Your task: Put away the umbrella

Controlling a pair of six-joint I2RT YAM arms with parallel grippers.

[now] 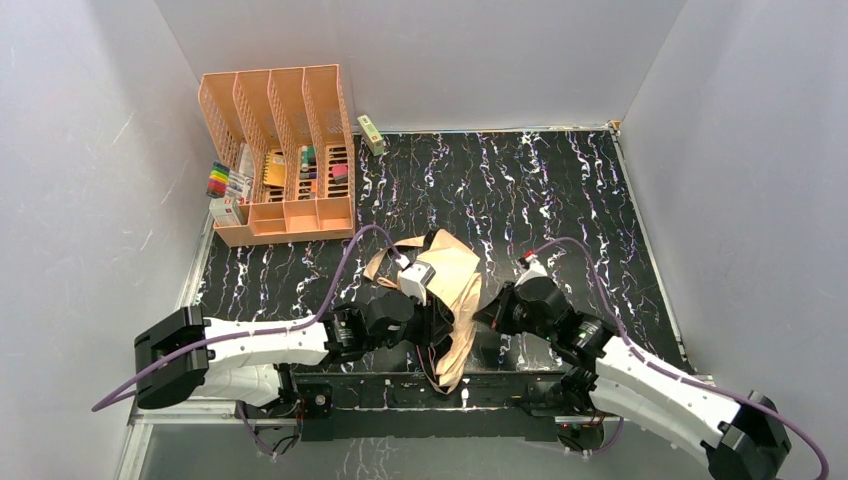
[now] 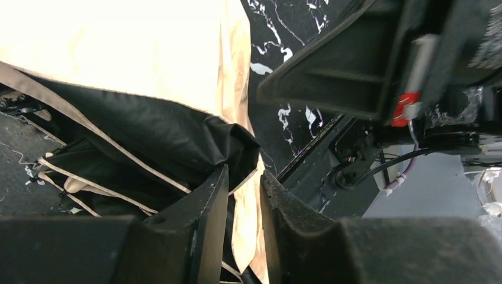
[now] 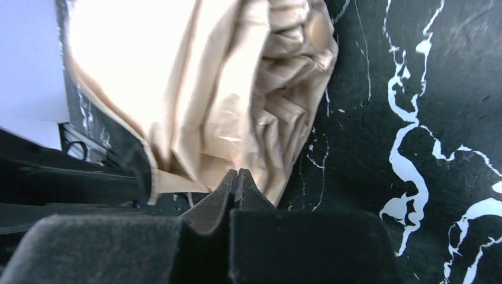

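Observation:
The umbrella lies half-collapsed near the table's front middle, its pale peach-tan fabric crumpled and its dark lining showing. My left gripper is at the umbrella's left side. In the left wrist view its jaws stand a little apart, and a fold of the umbrella hangs loosely between them, against the right finger. My right gripper sits at the umbrella's right side. In the right wrist view its jaws are pressed together, with the tips at the edge of the umbrella's bunched fabric. I see nothing between them.
A peach-orange slotted desk organizer stands at the back left, holding pens and small items. Marker packs lie beside it, and a small green box is by the back wall. Grey walls close in the marbled black table on three sides.

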